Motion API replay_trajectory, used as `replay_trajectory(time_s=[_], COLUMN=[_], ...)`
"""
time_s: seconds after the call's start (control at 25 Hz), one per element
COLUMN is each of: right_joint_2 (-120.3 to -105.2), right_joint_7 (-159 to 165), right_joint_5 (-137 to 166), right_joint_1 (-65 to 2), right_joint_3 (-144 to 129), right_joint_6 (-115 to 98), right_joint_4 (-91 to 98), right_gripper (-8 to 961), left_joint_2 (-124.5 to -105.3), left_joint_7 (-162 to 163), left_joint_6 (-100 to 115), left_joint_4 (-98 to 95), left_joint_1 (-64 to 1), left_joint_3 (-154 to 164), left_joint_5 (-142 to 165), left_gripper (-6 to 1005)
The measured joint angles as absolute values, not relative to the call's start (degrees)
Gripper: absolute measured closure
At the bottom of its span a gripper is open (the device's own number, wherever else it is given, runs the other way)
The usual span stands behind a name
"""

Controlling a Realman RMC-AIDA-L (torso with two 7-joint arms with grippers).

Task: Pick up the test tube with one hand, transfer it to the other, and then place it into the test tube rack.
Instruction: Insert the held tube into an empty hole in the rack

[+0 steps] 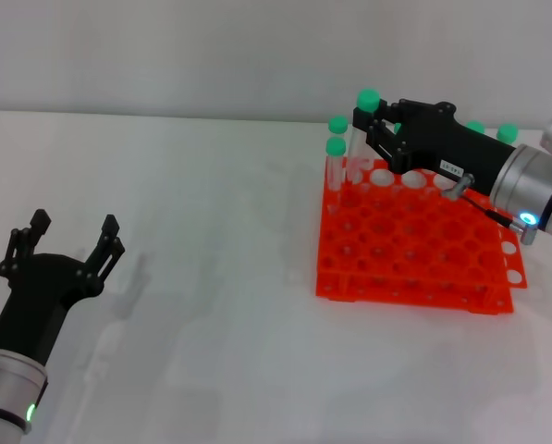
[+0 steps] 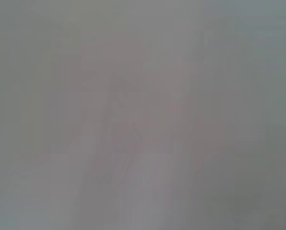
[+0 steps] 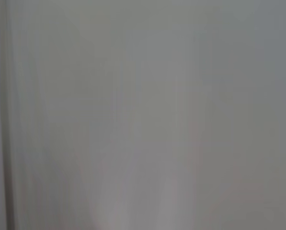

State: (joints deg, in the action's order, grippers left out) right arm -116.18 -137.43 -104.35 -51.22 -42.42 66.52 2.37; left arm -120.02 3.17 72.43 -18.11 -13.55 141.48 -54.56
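My right tool [image 1: 373,125] hangs over the far left corner of the rack [image 1: 414,245], which sits on the worktop [image 1: 220,231] beneath and in front of it. The tube [image 1: 362,129] stands upright at its tip. Two more tubes [image 1: 336,153] stand in the rack just left of the tool; others [image 1: 507,134] stand behind it. My left tool [image 1: 72,245] is well apart, over the worktop's near left.

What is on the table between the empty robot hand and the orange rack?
Nothing: the head view shows only bare white table between the open left gripper and the test tube rack. Both wrist views show nothing clear.
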Motion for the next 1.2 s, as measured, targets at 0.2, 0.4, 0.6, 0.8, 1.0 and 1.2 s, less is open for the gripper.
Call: replay_trajectory(time_s=[0.2,0.4,0.6,0.8,1.0,1.2], right_joint_2=[-116.18,-116.18,-116.19,-116.19,-116.19,-116.19], right_joint_7=[-137.46,-137.43,-137.46,-137.54,-137.8,-138.24], right_joint_5=[-105.15,-105.68,-105.68,-105.73,-105.83,-106.05], right_joint_1=[-50.54,-50.31,-50.27,-50.33,-50.41,-50.65], right_joint_3=[-42.43,-42.36,-42.36,-42.36,-42.36,-42.36], right_joint_6=[65.53,63.55,61.87,60.42,59.83,58.96], right_joint_4=[2.67,2.69,2.42,2.36,2.32,1.95], right_gripper=[736,733,730,726,723,720], left_joint_2=[-119.97,-119.97,-119.97,-119.97,-119.97,-119.97], left_joint_7=[3.17,3.16,3.16,3.16,3.16,3.5], left_joint_6=[72.49,72.51,72.49,72.36,72.21,72.16], left_joint_4=[-18.11,-18.11,-18.1,-18.11,-18.1,-18.1], left_joint_1=[-13.89,-14.11,-14.18,-14.17,-14.15,-14.15], left_joint_3=[141.46,141.42,141.41,141.41,141.41,141.41], left_joint_5=[-54.55,-54.55,-54.54,-54.51,-54.46,-54.37], left_gripper=[111,111,111,111,111,111])
